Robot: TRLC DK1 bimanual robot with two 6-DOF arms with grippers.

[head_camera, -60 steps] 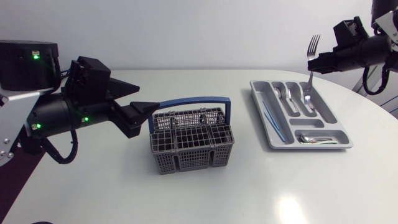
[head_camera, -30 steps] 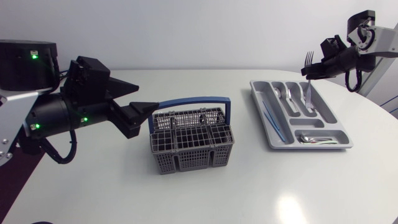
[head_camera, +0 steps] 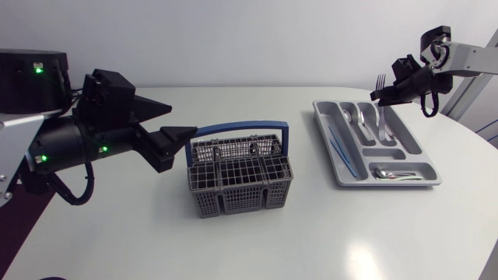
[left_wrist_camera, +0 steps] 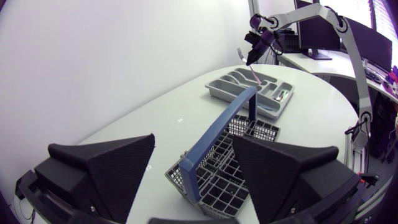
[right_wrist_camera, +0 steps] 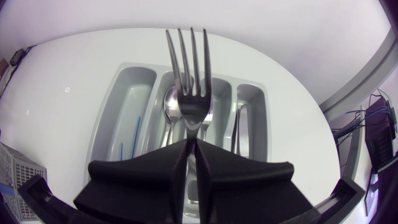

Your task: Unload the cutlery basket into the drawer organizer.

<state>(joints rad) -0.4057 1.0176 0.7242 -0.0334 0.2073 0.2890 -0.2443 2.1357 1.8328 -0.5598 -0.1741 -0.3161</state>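
**Fork held over the organizer, basket waiting by the other arm**

A pale wall stands behind a white, rounded desk [head_camera: 257,241]. Near its middle sits the grey cutlery basket [head_camera: 237,175] with its blue handle [head_camera: 241,126] arched over the top. I see no cutlery inside the basket.

On the basket's left-arm side, just beside the end of that handle, hangs the left pincer [head_camera: 183,118]. Its two broad wedges are spread wide and grip nothing. From that arm's own camera the blue handle runs straight ahead between the spread fingers [left_wrist_camera: 109,165].

Well apart from the basket, on its right-arm side, lies the grey drawer organizer [head_camera: 389,183]. It holds spoons [head_camera: 364,117] in its long compartments, a thin blue piece [head_camera: 340,148] in the long slot nearest the basket, and several more pieces of cutlery [head_camera: 389,173] in the crosswise slot at the front.

Farther from the basket, above the organizer's far end, the right pincer [head_camera: 387,93] pinches a fork [head_camera: 384,113] by its handle. The fork stands nearly upright, tines up. Whether its lower end touches the organizer I cannot tell.
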